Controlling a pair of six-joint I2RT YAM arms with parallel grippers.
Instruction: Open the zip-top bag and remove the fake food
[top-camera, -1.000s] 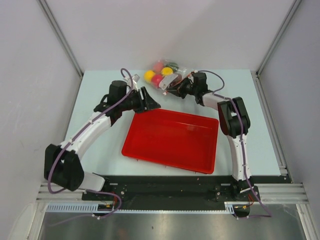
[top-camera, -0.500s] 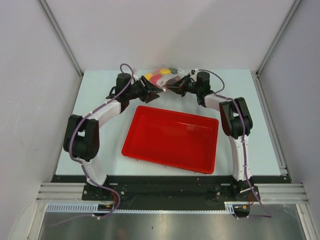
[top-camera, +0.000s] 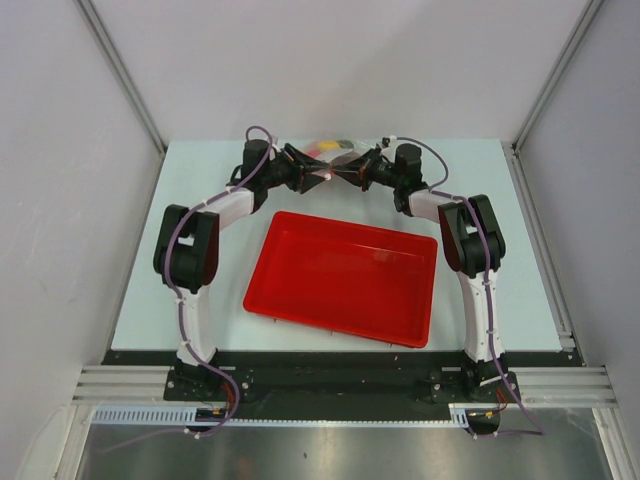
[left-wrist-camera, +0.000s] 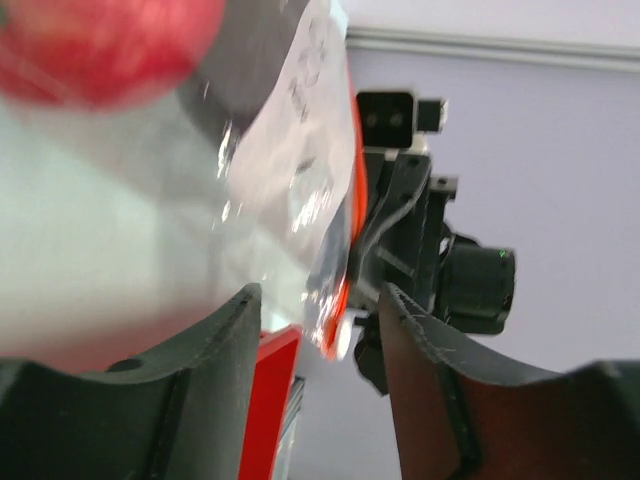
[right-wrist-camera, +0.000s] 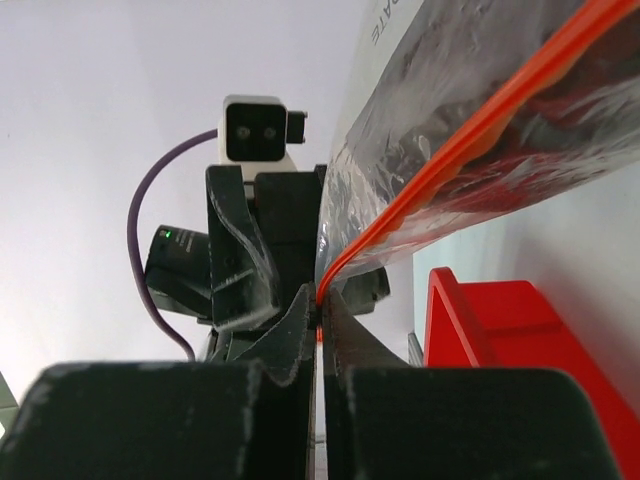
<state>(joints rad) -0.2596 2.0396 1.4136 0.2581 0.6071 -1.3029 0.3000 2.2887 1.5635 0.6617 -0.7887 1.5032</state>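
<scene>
At far edge, zip-top bag (right-wrist-camera: 450, 110) crosswise, right claw (right-wrist-camera: 320, 300) clamping it, left claw (left-wrist-camera: 318, 295) apart.

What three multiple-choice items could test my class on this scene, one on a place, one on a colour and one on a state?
1. Where does the large red rectangular plastic tray lie?
A) flat between the two arms
B) propped against the wall
C) stacked on another tray

2. What colour is the zip strip of the small clear crinkly plastic zip-top bag?
A) blue
B) orange-red
C) green

3. How is the right hand?
A) wide open
B) holding a fruit
C) shut on the zip strip

Answers:
1 A, the top view shows it flat between the arms.
2 B, the right wrist view shows the strip close up.
3 C, its fingers meet on the strip.
</scene>
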